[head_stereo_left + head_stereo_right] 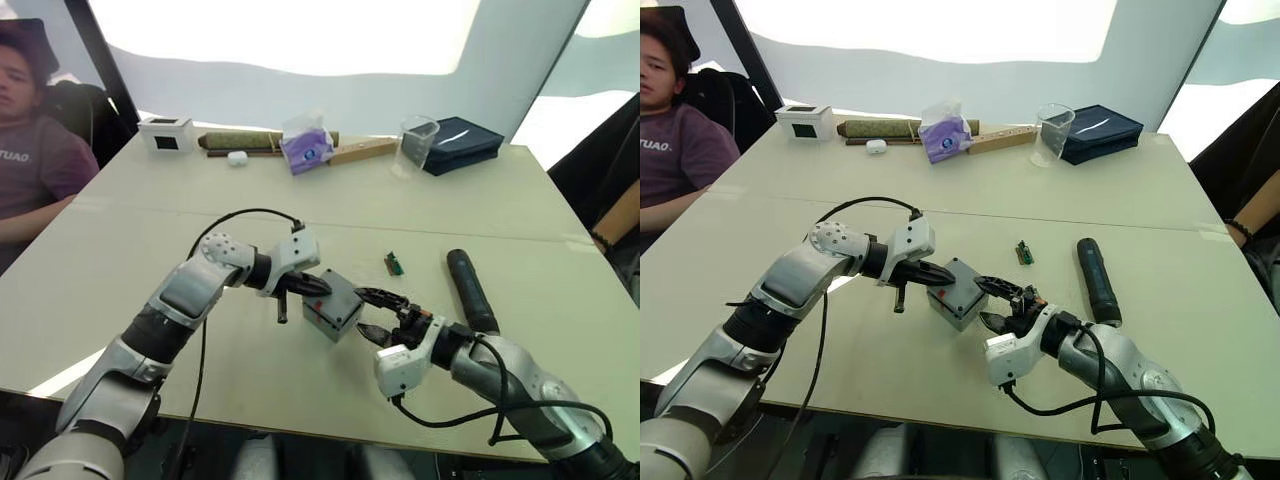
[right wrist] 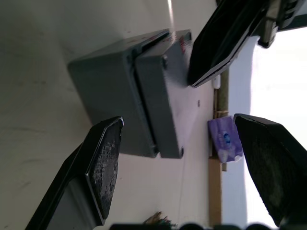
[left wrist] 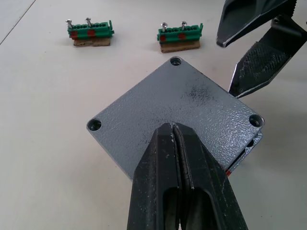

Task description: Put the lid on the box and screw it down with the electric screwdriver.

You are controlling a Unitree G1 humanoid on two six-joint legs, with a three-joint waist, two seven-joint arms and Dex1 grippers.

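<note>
The grey lid (image 3: pixel 177 108) lies on top of the grey box (image 1: pixel 335 322) at the table's middle, slightly askew, with screw holes at its corners. A red mark shows on the box's side (image 2: pixel 183 44). My left gripper (image 3: pixel 171 127) is shut, its tips resting on the lid from the left. My right gripper (image 1: pixel 362 312) stands open just right of the box, one finger on either side of its near corner, not touching. The black electric screwdriver (image 1: pixel 470 290) lies flat on the table to the right, beyond my right wrist.
Two green strips holding screws (image 3: pixel 90 32) (image 3: pixel 180 34) lie to the right of the box. Along the far edge stand a white box (image 1: pixel 166 133), a purple tissue pack (image 1: pixel 307 148), a clear cup (image 1: pixel 417 140) and a dark blue case (image 1: pixel 462 143). A person (image 1: pixel 30 140) sits far left.
</note>
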